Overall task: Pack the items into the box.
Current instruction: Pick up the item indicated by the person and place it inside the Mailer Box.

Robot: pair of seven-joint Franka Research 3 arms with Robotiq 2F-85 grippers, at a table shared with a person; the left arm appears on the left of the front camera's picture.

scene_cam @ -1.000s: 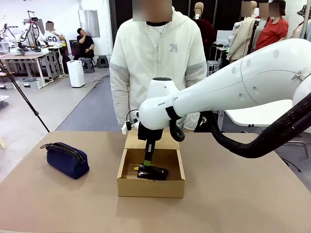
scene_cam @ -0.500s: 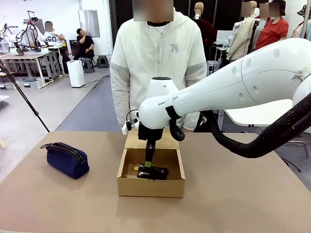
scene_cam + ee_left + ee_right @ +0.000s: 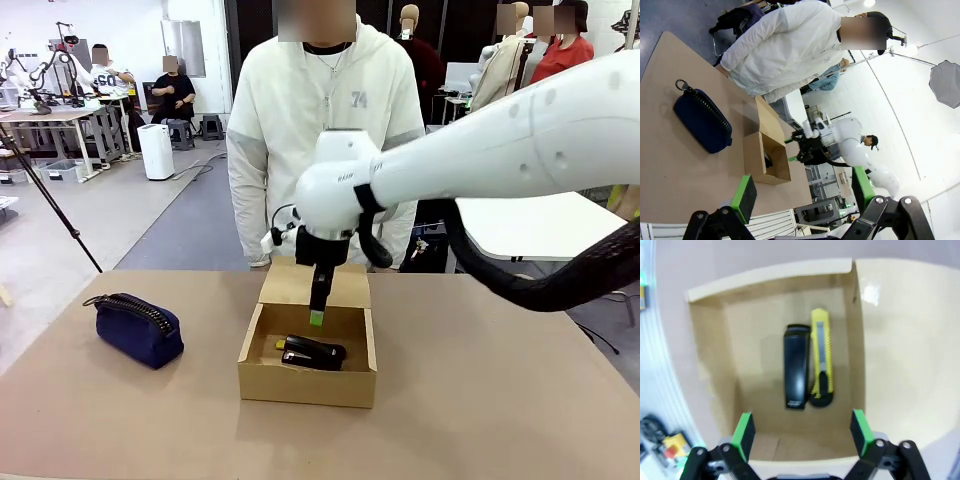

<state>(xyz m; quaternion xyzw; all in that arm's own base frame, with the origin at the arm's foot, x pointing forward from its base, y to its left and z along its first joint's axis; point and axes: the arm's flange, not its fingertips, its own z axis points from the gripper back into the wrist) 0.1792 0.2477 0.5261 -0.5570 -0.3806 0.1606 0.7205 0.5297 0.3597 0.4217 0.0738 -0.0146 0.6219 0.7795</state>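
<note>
The box (image 3: 305, 385) stands open mid-table, its flap lid leaning back toward the person. Inside it a black stapler (image 3: 312, 352) lies beside a yellow-and-black utility knife (image 3: 821, 357); the stapler (image 3: 795, 367) rests flat on the box floor. My right gripper (image 3: 317, 305) hangs just above the box (image 3: 710, 355), open and empty (image 3: 802, 432). A navy pouch (image 3: 138, 327) with a black zipper lies on the table to the left. My left gripper (image 3: 802, 192) is open and empty, high over the table, well away from the pouch (image 3: 702, 121) and the box (image 3: 754, 159).
A person in a white hooded top (image 3: 320, 130) stands at the far edge right behind the box, arms down. Brown tabletop (image 3: 500, 400) spreads right of the box and between box and pouch. A black tripod leg (image 3: 50, 205) slants at far left.
My right gripper has opened, let go of the stapler and risen out of the box. The stapler stays lying inside. The box has shifted slightly.
</note>
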